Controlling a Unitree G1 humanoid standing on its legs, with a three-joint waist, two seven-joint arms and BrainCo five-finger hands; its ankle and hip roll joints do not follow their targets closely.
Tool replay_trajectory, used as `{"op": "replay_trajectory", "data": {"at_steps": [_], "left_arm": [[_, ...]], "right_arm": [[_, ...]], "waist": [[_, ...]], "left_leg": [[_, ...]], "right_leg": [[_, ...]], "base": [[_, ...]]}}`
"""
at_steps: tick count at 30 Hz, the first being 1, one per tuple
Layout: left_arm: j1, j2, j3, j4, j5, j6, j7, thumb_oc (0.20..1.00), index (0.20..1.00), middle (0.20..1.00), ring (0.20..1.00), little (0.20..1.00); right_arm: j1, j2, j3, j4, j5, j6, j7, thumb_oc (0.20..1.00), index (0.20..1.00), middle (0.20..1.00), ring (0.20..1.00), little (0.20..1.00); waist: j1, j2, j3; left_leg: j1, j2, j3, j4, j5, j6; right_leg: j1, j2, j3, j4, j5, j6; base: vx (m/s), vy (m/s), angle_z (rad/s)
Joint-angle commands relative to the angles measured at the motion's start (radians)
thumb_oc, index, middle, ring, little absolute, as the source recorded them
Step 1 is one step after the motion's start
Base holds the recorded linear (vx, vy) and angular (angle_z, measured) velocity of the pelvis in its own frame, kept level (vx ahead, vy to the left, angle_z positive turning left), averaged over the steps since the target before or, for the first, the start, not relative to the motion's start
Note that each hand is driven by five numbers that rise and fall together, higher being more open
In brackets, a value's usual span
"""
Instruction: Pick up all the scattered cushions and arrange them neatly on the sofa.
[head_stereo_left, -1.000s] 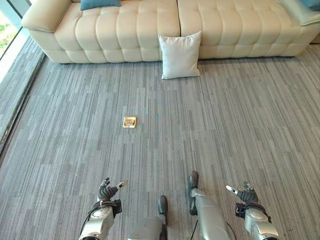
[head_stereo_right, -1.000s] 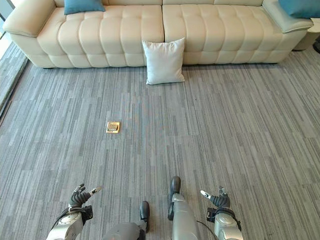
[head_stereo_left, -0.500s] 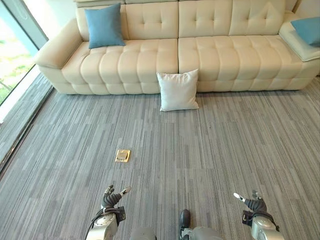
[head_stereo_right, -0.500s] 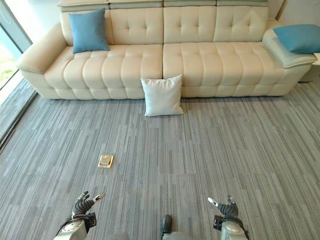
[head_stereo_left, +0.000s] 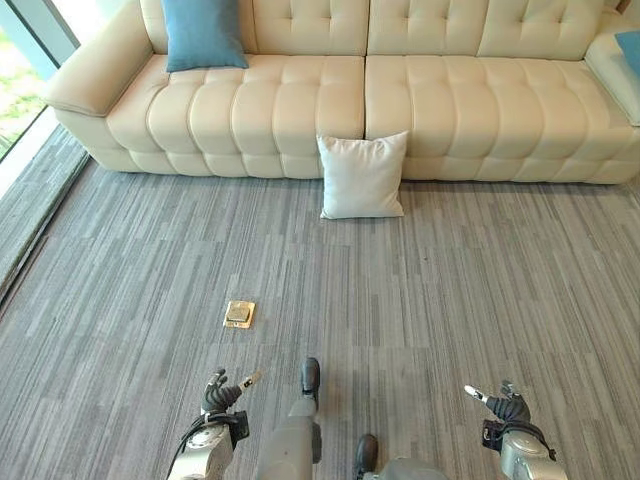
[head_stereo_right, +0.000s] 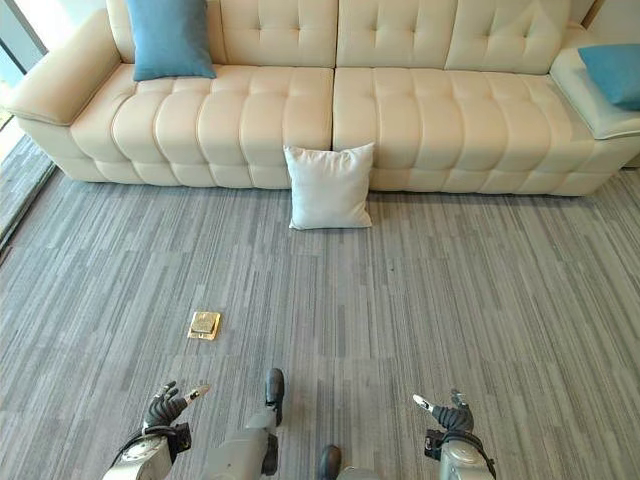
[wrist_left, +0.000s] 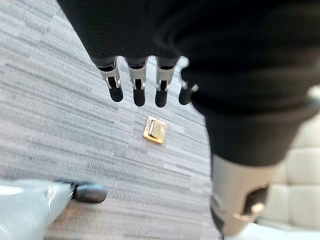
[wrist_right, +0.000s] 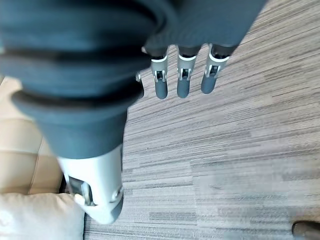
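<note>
A white cushion (head_stereo_left: 362, 176) stands on the grey carpet, leaning against the front of the cream sofa (head_stereo_left: 270, 100) near its middle. A blue cushion (head_stereo_left: 203, 32) rests upright against the sofa's back at the left end. Another blue cushion (head_stereo_right: 612, 73) lies on the sofa's right end. My left hand (head_stereo_left: 216, 397) and right hand (head_stereo_left: 503, 407) hang low at the near edge of the carpet, far from the white cushion, fingers relaxed and holding nothing. In the right wrist view a corner of the white cushion (wrist_right: 35, 220) shows past the thumb.
A small brass floor plate (head_stereo_left: 238, 314) is set in the carpet ahead of my left hand, also seen as the plate (wrist_left: 154, 130) past the left fingers. A window strip runs along the far left edge (head_stereo_left: 20, 110).
The camera view has shifted closer, so the sofa and white cushion look larger in view. Both hands stay low and open.
</note>
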Motion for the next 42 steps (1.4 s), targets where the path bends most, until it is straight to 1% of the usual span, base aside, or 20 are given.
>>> {"op": "replay_trajectory", "data": {"at_steps": [1,2,5,7,8,11,12,13,15,18,21,23,28,30,32,36,37,38,40,42], "left_arm": [[-0.013,0.065,-0.03,-0.04,0.019,-0.022,-0.008,1.0,1.0,1.0,1.0,1.0],[-0.014,0.066,-0.03,-0.04,0.019,-0.022,-0.008,1.0,1.0,1.0,1.0,1.0],[-0.022,0.083,-0.027,-0.053,0.009,-0.023,-0.005,1.0,1.0,1.0,1.0,1.0],[-0.03,0.084,-0.033,-0.053,0.009,-0.022,-0.001,1.0,1.0,1.0,1.0,1.0],[-0.042,0.081,-0.035,-0.047,0.006,-0.026,-0.001,1.0,1.0,1.0,1.0,1.0],[-0.052,0.08,-0.033,-0.049,0.002,-0.026,-0.006,1.0,1.0,1.0,1.0,1.0],[-0.056,0.081,-0.024,-0.052,0.013,-0.025,-0.014,1.0,1.0,1.0,1.0,1.0],[-0.056,0.081,-0.024,-0.052,0.013,-0.025,-0.014,1.0,1.0,1.0,1.0,1.0],[-0.062,0.085,-0.017,-0.061,0.03,-0.025,-0.024,1.0,1.0,1.0,1.0,1.0],[-0.07,0.092,-0.009,-0.079,0.051,-0.03,-0.035,1.0,1.0,1.0,1.0,1.0],[-0.057,0.082,-0.019,-0.092,0.057,-0.033,-0.047,1.0,1.0,1.0,1.0,1.0],[-0.059,0.066,-0.029,-0.086,0.046,-0.031,-0.048,1.0,1.0,1.0,1.0,1.0],[-0.061,0.048,-0.054,-0.084,0.017,-0.039,-0.056,1.0,1.0,1.0,1.0,1.0],[-0.066,0.046,-0.064,-0.077,0.01,-0.043,-0.055,1.0,1.0,1.0,1.0,1.0],[-0.068,0.041,-0.07,-0.066,0.005,-0.039,-0.051,1.0,1.0,1.0,1.0,1.0],[-0.055,0.037,-0.075,-0.062,0.013,-0.029,-0.056,1.0,1.0,1.0,1.0,1.0],[-0.039,0.039,-0.074,-0.06,0.02,-0.022,-0.058,1.0,1.0,1.0,1.0,1.0],[-0.038,0.039,-0.074,-0.061,0.02,-0.021,-0.058,1.0,1.0,1.0,1.0,1.0],[-0.023,0.042,-0.071,-0.066,0.036,-0.01,-0.06,1.0,1.0,1.0,1.0,1.0],[-0.019,0.049,-0.066,-0.057,0.052,-0.005,-0.057,1.0,1.0,1.0,1.0,1.0]], "right_arm": [[-0.025,-0.008,0.0,-0.051,-0.022,-0.013,0.019,1.0,1.0,1.0,1.0,1.0],[-0.025,-0.008,0.0,-0.05,-0.022,-0.014,0.019,1.0,1.0,1.0,1.0,1.0],[-0.047,-0.007,0.014,-0.059,-0.034,-0.011,0.021,1.0,1.0,1.0,1.0,1.0],[-0.054,-0.004,0.013,-0.053,-0.036,-0.007,0.017,1.0,1.0,1.0,1.0,1.0],[-0.055,-0.001,0.006,-0.04,-0.032,-0.003,0.018,1.0,1.0,1.0,1.0,1.0],[-0.057,-0.001,-0.001,-0.034,-0.027,0.0,0.015,1.0,1.0,1.0,1.0,1.0],[-0.055,0.002,-0.014,-0.024,-0.024,0.006,0.009,1.0,1.0,1.0,1.0,1.0],[-0.055,0.002,-0.014,-0.024,-0.024,0.006,0.009,1.0,1.0,1.0,1.0,1.0],[-0.052,0.005,-0.025,-0.011,-0.024,0.01,0.012,1.0,1.0,1.0,1.0,1.0],[-0.041,-0.002,-0.04,-0.013,-0.034,0.02,0.013,1.0,1.0,1.0,1.0,1.0],[-0.019,-0.01,-0.043,-0.007,-0.029,0.014,0.029,1.0,1.0,1.0,1.0,1.0],[-0.02,-0.025,-0.042,-0.001,-0.026,0.012,0.033,1.0,1.0,1.0,1.0,1.0],[-0.022,-0.055,-0.048,-0.006,0.007,-0.009,0.031,1.0,1.0,1.0,1.0,1.0],[-0.032,-0.062,-0.045,0.001,0.008,-0.008,0.026,1.0,1.0,1.0,1.0,1.0],[-0.037,-0.067,-0.04,0.01,0.002,0.0,0.021,1.0,1.0,1.0,1.0,1.0],[-0.038,-0.075,-0.037,0.013,0.0,0.006,0.018,1.0,1.0,1.0,1.0,1.0],[-0.033,-0.072,-0.028,0.012,-0.006,0.01,0.017,1.0,1.0,1.0,1.0,1.0],[-0.033,-0.072,-0.028,0.012,-0.006,0.01,0.017,1.0,1.0,1.0,1.0,1.0],[-0.028,-0.072,-0.019,0.001,-0.019,0.011,0.019,1.0,1.0,1.0,1.0,1.0],[-0.031,-0.074,-0.011,-0.005,-0.027,0.011,0.02,1.0,1.0,1.0,1.0,1.0]], "waist": [[0.003,-0.035,-0.041],[0.007,-0.037,-0.043],[0.003,-0.039,-0.007],[-0.006,-0.023,0.016],[-0.017,-0.003,0.035],[-0.02,0.012,0.047],[-0.025,0.013,0.047],[-0.024,0.014,0.047],[-0.034,0.007,0.042],[-0.047,0.007,0.026],[-0.067,0.02,0.0],[-0.08,0.044,-0.016],[-0.085,0.065,-0.007],[-0.076,0.059,0.014],[-0.065,0.052,0.027],[-0.053,0.029,0.037],[-0.045,0.028,0.032],[-0.046,0.027,0.031],[-0.04,0.04,0.025],[-0.048,0.039,0.024]], "left_leg": [[0.078,-0.028,0.011,-0.002,-0.063,-0.003],[0.075,-0.029,0.016,0.0,-0.064,-0.002],[0.142,-0.044,0.064,0.012,-0.125,0.046],[0.203,-0.042,0.084,-0.014,-0.143,0.057],[0.248,-0.03,0.097,-0.026,-0.159,0.052],[0.277,-0.019,0.111,-0.026,-0.179,0.044],[0.31,-0.017,0.124,-0.026,-0.208,0.025],[0.31,-0.015,0.124,-0.026,-0.207,0.025],[0.348,-0.023,0.13,-0.026,-0.233,0.011],[0.398,-0.024,0.131,-0.026,-0.265,-0.005],[0.464,-0.015,0.096,-0.006,-0.293,-0.008],[0.464,0.012,0.083,0.078,-0.265,-0.029],[0.312,0.064,0.096,0.451,-0.055,-0.115],[0.256,0.069,0.099,0.56,-0.03,-0.116],[0.197,0.064,0.096,0.593,-0.068,-0.1],[0.073,0.002,0.093,0.437,-0.19,-0.047],[0.071,-0.021,0.066,0.239,-0.178,-0.036],[0.073,-0.022,0.065,0.233,-0.174,-0.036],[0.052,-0.018,0.01,0.011,-0.065,-0.051],[-0.017,-0.022,0.009,-0.026,-0.062,-0.081]], "right_leg": [[-0.083,-0.092,0.048,0.312,-0.035,0.075],[-0.092,-0.095,0.053,0.324,-0.041,0.076],[-0.242,-0.161,0.031,0.636,0.122,0.097],[-0.339,-0.163,0.035,0.725,0.099,0.084],[-0.405,-0.142,0.006,0.662,0.044,0.077],[-0.427,-0.124,-0.023,0.526,0.032,0.079],[-0.418,-0.096,-0.043,0.245,0.081,0.111],[-0.414,-0.094,-0.043,0.235,0.088,0.11],[-0.423,-0.056,-0.006,0.015,0.155,0.143],[-0.491,-0.051,0.019,-0.011,0.151,0.166],[-0.427,-0.047,0.016,-0.011,0.2,0.139],[-0.399,-0.035,0.007,0.015,0.192,0.113],[-0.304,-0.02,-0.024,0.036,0.097,0.037],[-0.262,-0.014,-0.015,0.035,0.066,0.011],[-0.228,-0.014,-0.002,0.033,0.037,-0.005],[-0.159,-0.032,0.007,0.007,0.025,0.012],[-0.133,-0.026,0.012,0.009,0.009,0.017],[-0.133,-0.027,0.011,0.008,0.009,0.017],[-0.1,-0.001,0.011,0.011,-0.013,0.011],[-0.066,0.009,0.006,0.018,-0.037,0.008]], "base": [[0.45,0.245,-0.35],[0.2,0.155,-0.24],[0.26,0.225,-0.27],[0.34,0.204,-0.2],[0.39,0.137,-0.05],[0.32,0.009,-0.18],[0.26,-0.055,-0.08],[0.39,-0.085,-0.16],[0.37,-0.095,-0.25],[0.5,-0.125,-0.11],[0.64,-0.177,0.25],[0.63,-0.221,0.41],[0.47,-0.278,0.25],[0.41,-0.267,0.11],[0.32,-0.176,-0.01],[0.31,-0.075,-0.25],[0.34,-0.016,-0.08],[0.37,-0.018,-0.05],[0.37,-0.015,-0.05],[0.38,0.005,0.02]]}}
